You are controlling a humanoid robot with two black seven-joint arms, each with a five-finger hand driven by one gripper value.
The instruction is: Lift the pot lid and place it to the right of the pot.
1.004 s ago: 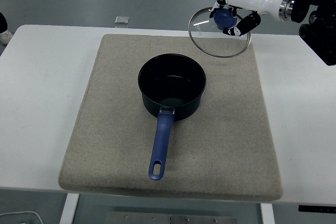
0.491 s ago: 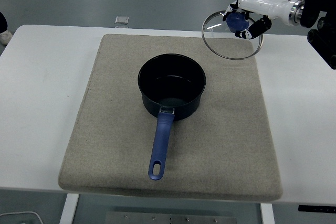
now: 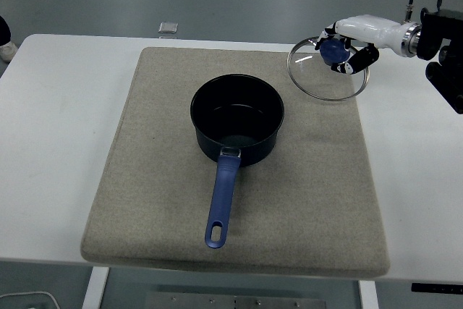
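Note:
A dark blue pot [image 3: 236, 122] with a long blue handle [image 3: 221, 202] stands uncovered on the beige mat [image 3: 145, 179], handle pointing toward the near edge. My right hand [image 3: 344, 47] comes in from the upper right and is shut on the blue knob of the glass lid [image 3: 328, 77]. The lid hangs tilted above the mat's far right corner, up and to the right of the pot. The left arm is out of view.
The white table [image 3: 58, 121] extends around the mat on both sides. A small grey square object [image 3: 168, 28] lies at the table's far edge. A dark shape [image 3: 3, 32] shows at the far left edge.
My right hand has carried the lid to the right and lower, from above the mat's far edge toward its far right corner. The pot has not moved.

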